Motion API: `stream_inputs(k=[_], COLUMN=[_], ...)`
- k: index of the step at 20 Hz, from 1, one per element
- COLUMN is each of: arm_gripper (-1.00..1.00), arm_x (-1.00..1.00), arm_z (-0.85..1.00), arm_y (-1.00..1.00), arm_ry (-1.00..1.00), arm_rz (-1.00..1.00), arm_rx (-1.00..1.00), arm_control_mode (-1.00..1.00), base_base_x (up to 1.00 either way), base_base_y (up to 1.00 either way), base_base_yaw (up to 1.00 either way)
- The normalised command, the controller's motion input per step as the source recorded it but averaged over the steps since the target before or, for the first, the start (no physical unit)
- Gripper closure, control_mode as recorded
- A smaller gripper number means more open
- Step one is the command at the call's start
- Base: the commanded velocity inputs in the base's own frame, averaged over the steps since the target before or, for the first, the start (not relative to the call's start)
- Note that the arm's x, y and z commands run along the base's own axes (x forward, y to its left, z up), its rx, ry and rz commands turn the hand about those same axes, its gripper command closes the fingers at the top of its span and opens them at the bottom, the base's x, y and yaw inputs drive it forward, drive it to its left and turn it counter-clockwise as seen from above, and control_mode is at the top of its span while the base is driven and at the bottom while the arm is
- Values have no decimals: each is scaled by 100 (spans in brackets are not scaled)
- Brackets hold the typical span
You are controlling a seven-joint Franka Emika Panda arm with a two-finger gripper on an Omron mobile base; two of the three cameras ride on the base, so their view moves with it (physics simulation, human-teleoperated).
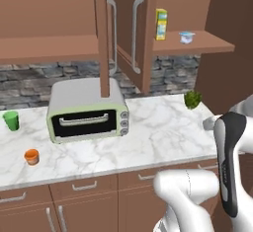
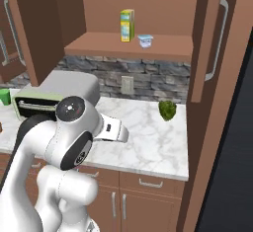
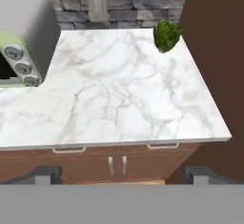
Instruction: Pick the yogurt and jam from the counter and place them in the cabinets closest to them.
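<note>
The yogurt [image 1: 187, 37] [image 2: 145, 40], a small white and blue cup, stands upright on the shelf of the open right-hand cabinet [image 1: 212, 45] [image 2: 163, 52], beside a yellow carton [image 1: 161, 23] [image 2: 127, 25]. A small orange jar [image 1: 31, 156], the jam as far as I can tell, sits near the front edge of the counter at far left, below the open left cabinet [image 1: 49, 47]. My gripper [image 3: 123, 175] hangs open and empty in front of the counter's right end, well below the shelf. Its fingertips [image 3: 45, 174] stand wide apart.
A toaster oven [image 1: 88, 111] [image 2: 54, 94] [image 3: 24, 42] stands on the marble counter [image 1: 163, 132] [image 2: 143, 137] [image 3: 124, 99]. A green cup [image 1: 11, 120] is at far left and a leafy green vegetable [image 1: 192, 99] [image 2: 167, 110] [image 3: 166, 35] near the right wall. Open cabinet doors [image 1: 133, 28] [image 2: 210, 38] jut out overhead.
</note>
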Motion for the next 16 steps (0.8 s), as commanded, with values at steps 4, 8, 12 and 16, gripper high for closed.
stream_inputs(k=[4, 8, 12, 16], arm_gripper=[-100, -100, -100, -100], arm_x=[0, 0, 0, 0], arm_z=[0, 0, 0, 0], arm_y=[0, 0, 0, 0], arm_ry=[0, 0, 0, 0], arm_rz=[0, 0, 0, 0], arm_rx=[0, 0, 0, 0], arm_control_mode=[100, 100, 100, 100], base_base_x=[-36, -33, -27, -23], base_base_y=[38, 62, 74, 75], base_base_yaw=[0, 0, 0, 0])
